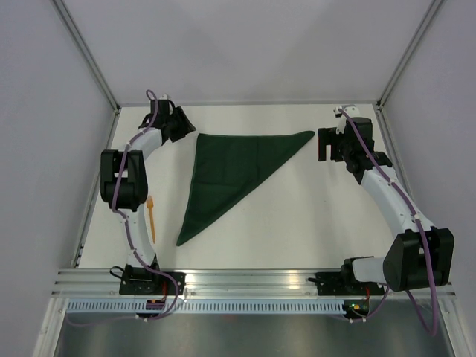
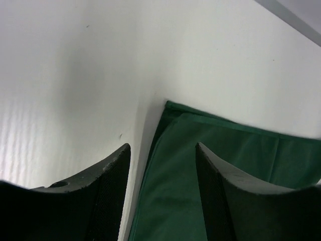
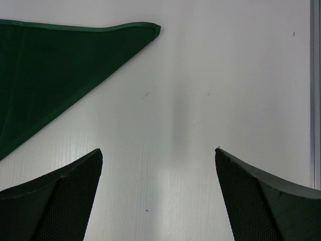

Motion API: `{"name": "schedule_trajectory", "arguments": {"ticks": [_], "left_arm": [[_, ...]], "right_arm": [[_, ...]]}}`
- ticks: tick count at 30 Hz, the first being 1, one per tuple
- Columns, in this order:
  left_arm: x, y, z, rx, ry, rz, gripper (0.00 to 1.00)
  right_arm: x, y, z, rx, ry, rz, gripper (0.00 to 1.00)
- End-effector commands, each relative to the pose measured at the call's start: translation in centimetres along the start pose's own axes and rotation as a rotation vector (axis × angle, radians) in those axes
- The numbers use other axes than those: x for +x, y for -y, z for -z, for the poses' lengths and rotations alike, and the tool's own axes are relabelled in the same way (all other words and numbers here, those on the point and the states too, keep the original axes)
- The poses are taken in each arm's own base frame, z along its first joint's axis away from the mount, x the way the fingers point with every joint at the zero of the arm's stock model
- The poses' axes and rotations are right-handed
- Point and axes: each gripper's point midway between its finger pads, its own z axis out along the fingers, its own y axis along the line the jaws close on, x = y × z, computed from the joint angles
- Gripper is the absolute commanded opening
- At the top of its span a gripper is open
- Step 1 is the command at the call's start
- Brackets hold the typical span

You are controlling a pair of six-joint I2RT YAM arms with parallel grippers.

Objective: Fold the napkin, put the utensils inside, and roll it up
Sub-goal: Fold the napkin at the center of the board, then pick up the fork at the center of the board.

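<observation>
left claw (image 2: 161,150) is parted with nothing pinched, hanging over the napkin's (image 1: 230,167) far-left corner at about 10 o'clock on the table (image 1: 312,223). right claw (image 3: 158,150) is spread wide over bare table just beside the cloth's tip at 2 o'clock, touching nothing. napkin lies mid-table in a flat triangle, so i'd say the fold is done. next is probably the orange utensil (image 1: 152,219) at 8 o'clock by the left arm, clear of the cloth: thin and flat, so it wants a low, careful pinch.

Top view: high, near edge, looks down on whole desk (image 1: 297,216). Wrist views: close above desk; each shares one napkin (image 1: 230,167) corner.
</observation>
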Motion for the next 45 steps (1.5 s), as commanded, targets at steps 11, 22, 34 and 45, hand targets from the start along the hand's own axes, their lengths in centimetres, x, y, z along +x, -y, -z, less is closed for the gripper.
{"name": "schedule_trajectory", "arguments": {"ticks": [11, 22, 34, 45], "left_arm": [[5.2, -7.2, 15.6, -0.347, 0.201, 0.128, 0.61], [14.9, -13.9, 23.2, -0.589, 0.163, 0.261, 0.73], [18.6, -17.0, 24.0, -0.744, 0.106, 0.331, 0.69], [19.0, -17.8, 22.4, -0.791, 0.03, 0.304, 0.61]], "right_arm": [[-0.5, -1.0, 1.3, -0.06, 0.017, -0.011, 0.98], [0.2, -2.0, 1.3, -0.116, -0.005, -0.02, 0.98], [1.1, -2.7, 0.9, -0.155, -0.036, -0.021, 0.98], [1.2, -2.8, 0.9, -0.158, -0.039, -0.021, 0.98]]}}
